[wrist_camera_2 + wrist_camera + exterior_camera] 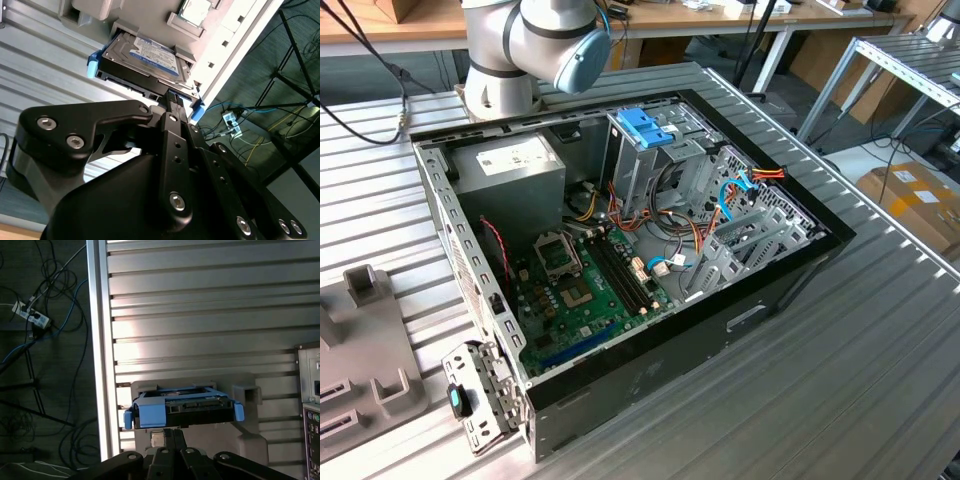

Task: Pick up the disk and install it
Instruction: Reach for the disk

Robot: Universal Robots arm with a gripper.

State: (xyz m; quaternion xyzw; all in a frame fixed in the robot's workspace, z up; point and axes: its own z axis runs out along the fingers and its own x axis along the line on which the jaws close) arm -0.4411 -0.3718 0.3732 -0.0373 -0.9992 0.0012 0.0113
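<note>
The disk is a silver-grey drive with a white and blue label and blue side rails. It rests in a pale grey holder near the edge of the ribbed metal table. In the first wrist view the disk shows end-on, with blue rail ends on both sides. My black gripper is well above the disk and does not touch it. In the first wrist view my gripper appears close under the disk's middle.
An open computer case lies on the table with its green motherboard exposed. Inside are a metal drive cage with a blue latch, a grey power-supply box and loose cables. A grey fixture stands at the exterior view's left. Cables lie on the floor beyond the table edge.
</note>
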